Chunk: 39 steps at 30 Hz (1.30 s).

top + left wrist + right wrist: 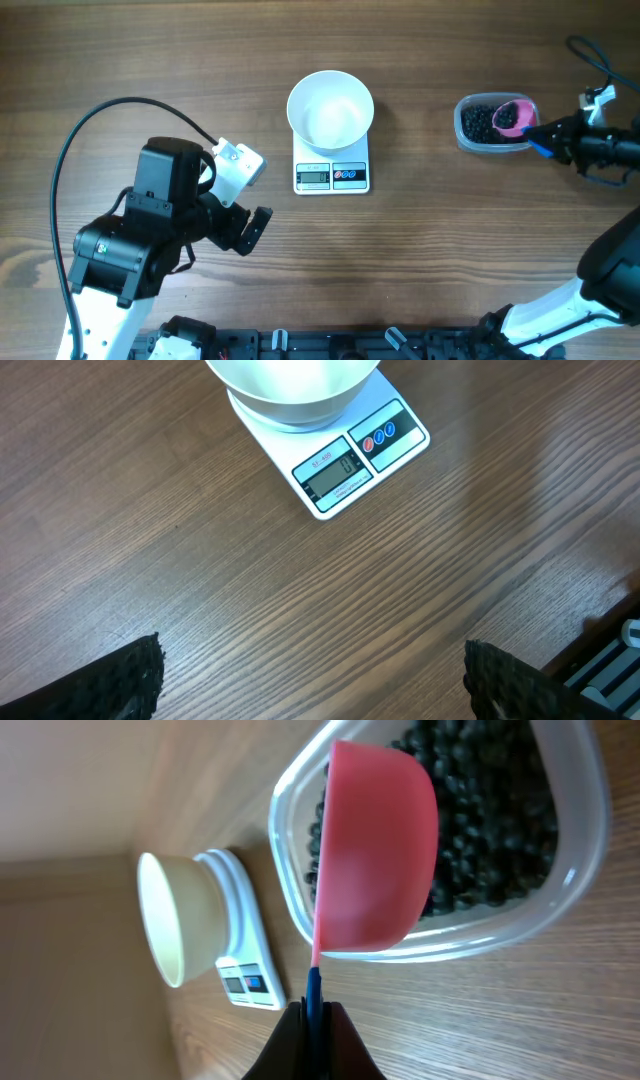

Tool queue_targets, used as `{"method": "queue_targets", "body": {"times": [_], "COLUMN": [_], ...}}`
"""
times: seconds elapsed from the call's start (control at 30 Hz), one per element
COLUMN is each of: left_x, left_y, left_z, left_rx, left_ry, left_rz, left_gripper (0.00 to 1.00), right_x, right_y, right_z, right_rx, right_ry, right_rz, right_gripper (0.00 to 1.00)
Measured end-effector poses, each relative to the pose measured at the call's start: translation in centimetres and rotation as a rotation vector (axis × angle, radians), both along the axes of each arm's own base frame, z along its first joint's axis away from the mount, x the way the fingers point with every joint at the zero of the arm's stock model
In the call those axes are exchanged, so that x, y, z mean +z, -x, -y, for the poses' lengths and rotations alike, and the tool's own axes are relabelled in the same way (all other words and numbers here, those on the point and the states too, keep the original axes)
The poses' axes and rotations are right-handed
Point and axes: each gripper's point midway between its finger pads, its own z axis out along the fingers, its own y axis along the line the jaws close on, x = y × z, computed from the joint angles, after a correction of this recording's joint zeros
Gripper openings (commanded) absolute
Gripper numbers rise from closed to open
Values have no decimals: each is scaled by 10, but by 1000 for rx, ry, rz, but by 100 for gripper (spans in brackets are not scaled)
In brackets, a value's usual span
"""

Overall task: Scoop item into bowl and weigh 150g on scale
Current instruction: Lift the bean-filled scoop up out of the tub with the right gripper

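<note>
Early stage: right gripper [546, 139] is clamping the pink scoop [515, 117] by its handle, dipping it into the item [478, 122] in the clear tub [466, 142]. Meanwhile the bowl [330, 108] is sitting empty on the scale [332, 177], w/ display reading zero, so all scooping & weighing is remaining. The left gripper [250, 228] is idling wide open, holding nothing.

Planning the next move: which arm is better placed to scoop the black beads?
Right. The right end effector is shut on the pink scoop at the tub of beads. The left end effector hangs open and empty, left of the scale.
</note>
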Motion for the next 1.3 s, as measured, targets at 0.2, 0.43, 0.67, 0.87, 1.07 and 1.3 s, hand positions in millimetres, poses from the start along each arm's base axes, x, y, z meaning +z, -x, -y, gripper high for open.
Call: {"method": "queue_targets", "body": {"times": [0.2, 0.43, 0.67, 0.87, 1.07, 1.3], "left_x": [0, 0, 0, 0, 0, 0], "left_y": [0, 0, 0, 0, 0, 0], "left_z": [0, 0, 0, 0, 0, 0], "left_rx": [0, 0, 0, 0, 0, 0], "left_ry": [0, 0, 0, 0, 0, 0], "left_rz": [0, 0, 0, 0, -1, 0], "left_gripper": [100, 100, 100, 100, 100, 100], "right_x": [21, 36, 47, 55, 58, 63], "right_y": [-8, -12, -18, -31, -44, -58], "right_z": [-11, -17, -27, -50, -76, -105], "right_rx": [-4, -8, 4, 63, 125, 178], "right_ry": [-122, -207, -268, -296, -297, -310], "right_rz": [85, 135, 174, 214, 236, 250], "right_gripper": [4, 4, 4, 4, 4, 4]}}
